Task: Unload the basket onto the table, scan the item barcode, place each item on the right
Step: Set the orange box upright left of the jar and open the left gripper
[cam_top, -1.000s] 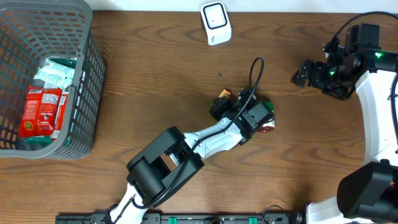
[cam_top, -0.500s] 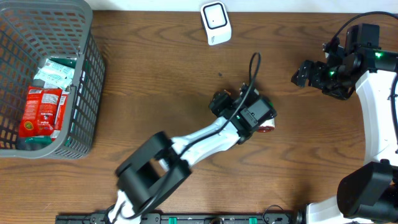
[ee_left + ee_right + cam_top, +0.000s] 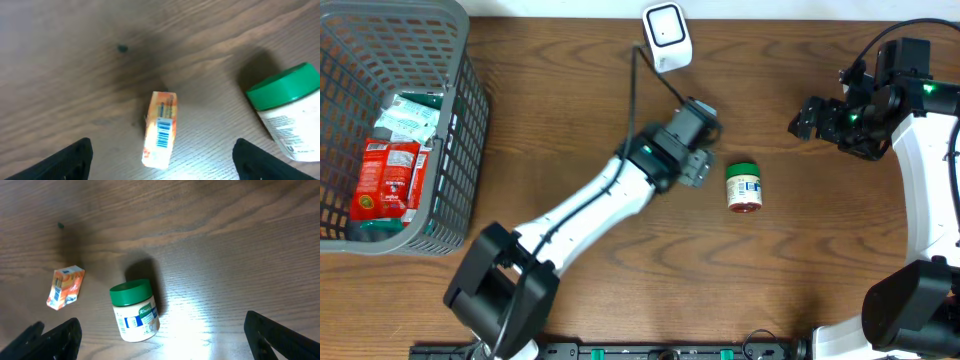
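Since a second ago the left arm has swung up and left off the green-lidded jar (image 3: 744, 187), which now lies uncovered on its side on the counter (image 3: 570, 110), lid toward the far edge. Left end effector (image 3: 162, 150) hangs released, jaws wide, above a small orange box (image 3: 160, 130) that lies barcode-up; the jar lies just beside the box. Right end effector (image 3: 808, 118) is likewise released, grasping nothing, well right of the jar. White scanner (image 3: 667, 37) sits at the far edge. Grey basket (image 3: 460, 120) with packets stands at the left.
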Tool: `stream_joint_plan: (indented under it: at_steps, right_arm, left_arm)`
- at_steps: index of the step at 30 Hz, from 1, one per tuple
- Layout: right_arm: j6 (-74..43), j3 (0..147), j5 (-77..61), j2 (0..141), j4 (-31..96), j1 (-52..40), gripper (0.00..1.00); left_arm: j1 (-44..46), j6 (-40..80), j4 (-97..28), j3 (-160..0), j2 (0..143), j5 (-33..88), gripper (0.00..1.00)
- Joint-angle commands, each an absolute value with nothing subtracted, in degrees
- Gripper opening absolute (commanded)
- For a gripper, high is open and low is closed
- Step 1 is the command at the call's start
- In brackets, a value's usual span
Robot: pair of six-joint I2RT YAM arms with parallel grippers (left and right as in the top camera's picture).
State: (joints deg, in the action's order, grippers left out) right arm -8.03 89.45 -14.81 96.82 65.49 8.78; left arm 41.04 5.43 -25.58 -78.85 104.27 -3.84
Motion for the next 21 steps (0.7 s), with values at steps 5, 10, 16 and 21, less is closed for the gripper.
stream_joint_plan:
  at_steps: [5,10,16,21]
  right_arm:
    - [-7.86,89.38,-15.27,96.23,65.58,9.43,0.99]
    - [-7.86,89.38,-15.27,96.23,65.58,9.43,0.99]
    - [-7.86,89.38,-15.27,96.23,65.58,9.43,0.99]
    - [-7.86,89.38,-15.27,96.23,65.58,9.43,0.99]
  left_arm:
    - [35.75,6.52,-26.02,-78.59,107.77,10.9,0.9]
    - [36.07,6.52,-25.8,-78.15,110.32,11.35,0.9]
    - [36.07,6.55,-24.01,-78.13,114.76,9.91,0.8]
    - [36.14,6.57,-22.61,-78.13,115.74,9.63,0.48]
